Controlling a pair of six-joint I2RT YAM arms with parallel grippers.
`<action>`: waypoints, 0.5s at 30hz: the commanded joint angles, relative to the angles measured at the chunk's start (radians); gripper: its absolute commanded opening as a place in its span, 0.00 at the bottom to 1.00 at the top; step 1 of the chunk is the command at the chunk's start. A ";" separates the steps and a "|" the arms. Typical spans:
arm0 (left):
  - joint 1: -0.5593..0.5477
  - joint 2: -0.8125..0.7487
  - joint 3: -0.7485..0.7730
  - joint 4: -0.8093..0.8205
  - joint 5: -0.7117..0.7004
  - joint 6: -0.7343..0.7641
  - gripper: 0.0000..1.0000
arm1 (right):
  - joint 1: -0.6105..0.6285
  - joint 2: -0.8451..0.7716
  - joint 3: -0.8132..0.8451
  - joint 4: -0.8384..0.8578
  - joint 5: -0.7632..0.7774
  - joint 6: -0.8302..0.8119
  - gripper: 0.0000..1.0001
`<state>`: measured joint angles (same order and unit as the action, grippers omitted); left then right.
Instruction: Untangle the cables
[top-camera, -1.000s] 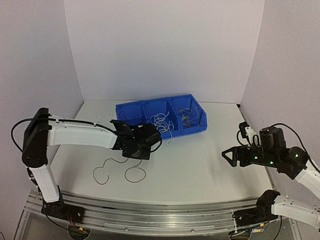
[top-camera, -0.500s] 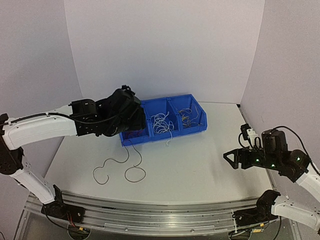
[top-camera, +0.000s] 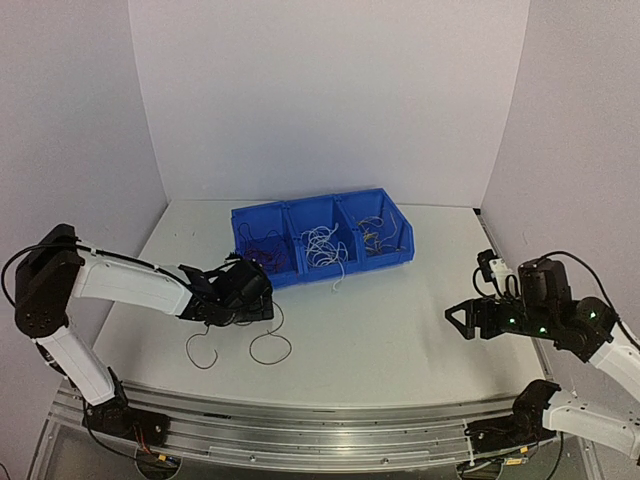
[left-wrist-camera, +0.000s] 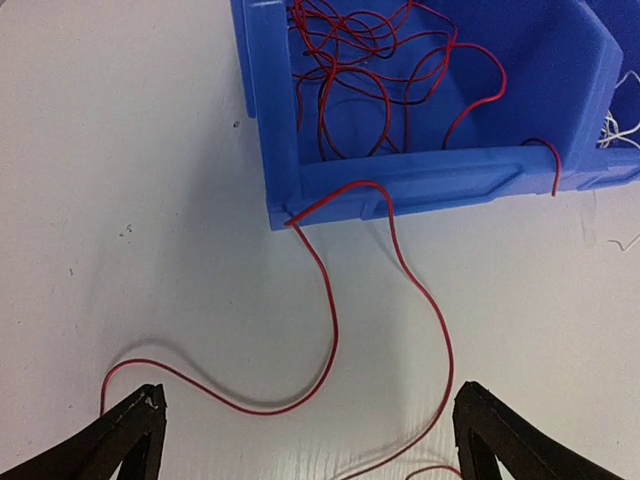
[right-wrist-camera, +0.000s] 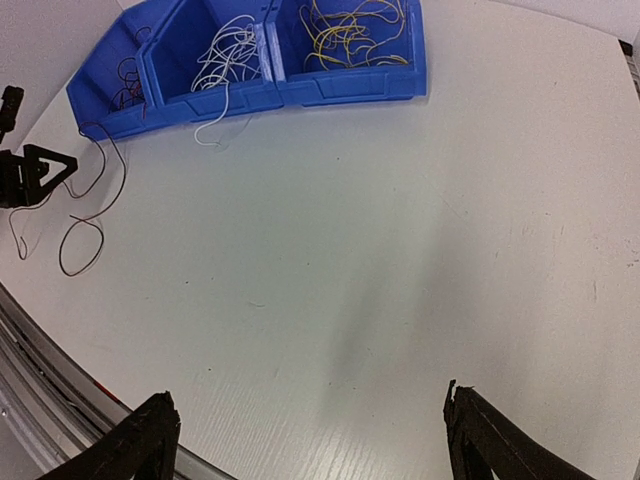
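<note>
At 12 o'clock on the surface (top-camera: 400, 320), bin (top-camera: 290, 275) with cables (top-camera: 322, 245) in three compartments. From its front wall toward 7 o'clock, loose cable (left-wrist-camera: 334, 330) trailing onto the surface.

Left gripper (left-wrist-camera: 310, 398) jaws wide apart, nothing between. 1 dark red cable (left-wrist-camera: 335, 330) lies on white table (left-wrist-camera: 120, 200), its loop touching blue bin (left-wrist-camera: 430, 180) front wall. More red cables (left-wrist-camera: 345, 50) tangled inside.

I see a lab test cell: plain white panels (top-camera: 330, 100) box in my table (top-camera: 400, 320), an aluminium rail (top-camera: 320, 425) along its near edge.
</note>
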<state>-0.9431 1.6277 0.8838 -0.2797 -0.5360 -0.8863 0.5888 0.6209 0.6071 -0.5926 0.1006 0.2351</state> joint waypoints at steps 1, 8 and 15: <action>0.035 0.073 -0.017 0.331 0.016 0.043 1.00 | 0.000 0.000 0.008 0.003 0.000 -0.014 0.89; 0.036 0.176 0.050 0.342 -0.013 0.001 0.99 | -0.001 -0.008 0.010 -0.002 0.015 -0.019 0.89; 0.039 0.259 0.091 0.299 -0.094 -0.108 0.91 | -0.001 -0.006 0.010 -0.005 0.016 -0.020 0.89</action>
<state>-0.9085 1.8494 0.9368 0.0094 -0.5654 -0.9347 0.5888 0.6186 0.6071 -0.5953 0.1066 0.2253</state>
